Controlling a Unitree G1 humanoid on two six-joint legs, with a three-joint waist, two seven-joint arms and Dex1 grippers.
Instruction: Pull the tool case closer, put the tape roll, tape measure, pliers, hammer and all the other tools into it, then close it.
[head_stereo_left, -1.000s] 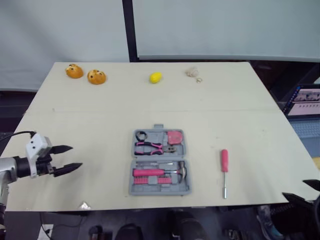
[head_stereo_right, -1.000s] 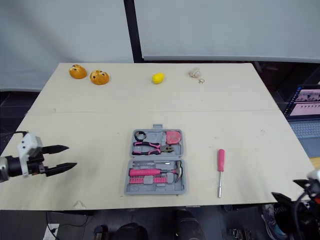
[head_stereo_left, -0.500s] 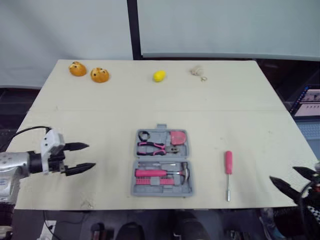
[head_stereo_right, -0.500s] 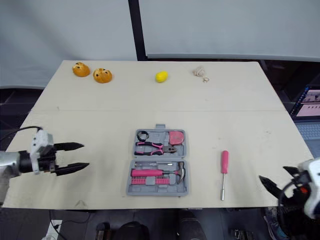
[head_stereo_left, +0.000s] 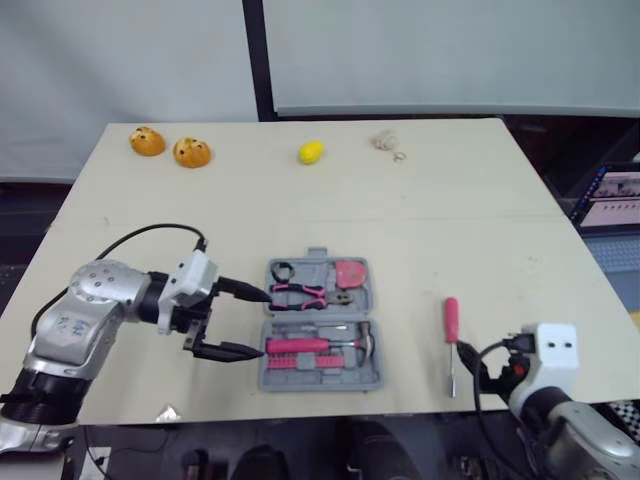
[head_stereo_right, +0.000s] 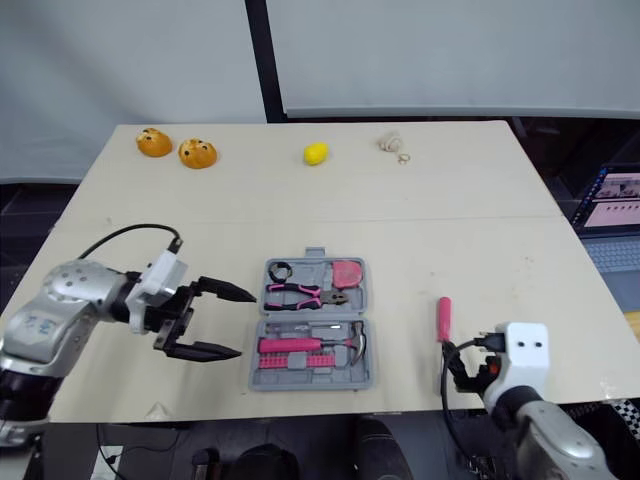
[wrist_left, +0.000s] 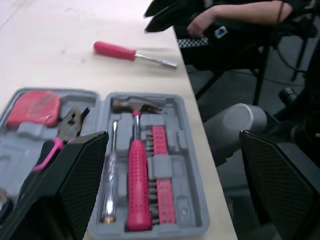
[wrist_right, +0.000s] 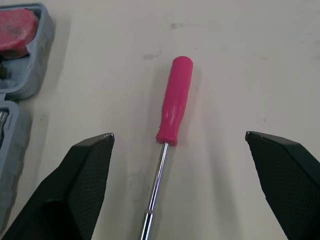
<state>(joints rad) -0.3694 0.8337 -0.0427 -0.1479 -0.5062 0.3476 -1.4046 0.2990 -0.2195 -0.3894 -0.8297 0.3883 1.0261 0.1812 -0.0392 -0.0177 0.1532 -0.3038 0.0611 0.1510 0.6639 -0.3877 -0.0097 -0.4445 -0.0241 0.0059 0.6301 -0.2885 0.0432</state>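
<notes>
While the grey tool case (head_stereo_left: 320, 385) lies open towards the near edge of the table (head_stereo_left: 300, 210), a pink-handled screwdriver (head_stereo_left: 450, 322) lies outside it on the right, handle pointing far. From the head views, the case's far half holds a black tape roll (head_stereo_left: 281, 271), a pink tape measure (head_stereo_left: 350, 272) and pliers (head_stereo_left: 305, 293). The near half holds a hammer (head_stereo_left: 320, 345). The left gripper (head_stereo_left: 264, 324) hangs just left of the case with its fingers spread wide, both tips at the case's left edge; I cannot tell whether they touch it. The right gripper sits at the near right edge, close to where the screwdriver's handle meets its metal shaft. Along the far edge lie two orange round things (head_stereo_left: 170, 147), a lemon (head_stereo_left: 311, 152) and a small beige lump (head_stereo_left: 383, 142).

Looking along the left gripper's fingers, the wide gap frames the hammer and a row of pink bits (wrist_left: 160, 175), with the screwdriver beyond.

From the right wrist view, the right gripper (wrist_right: 179, 134) has its fingers wide apart, on either side of the screwdriver and clear of it.
</notes>
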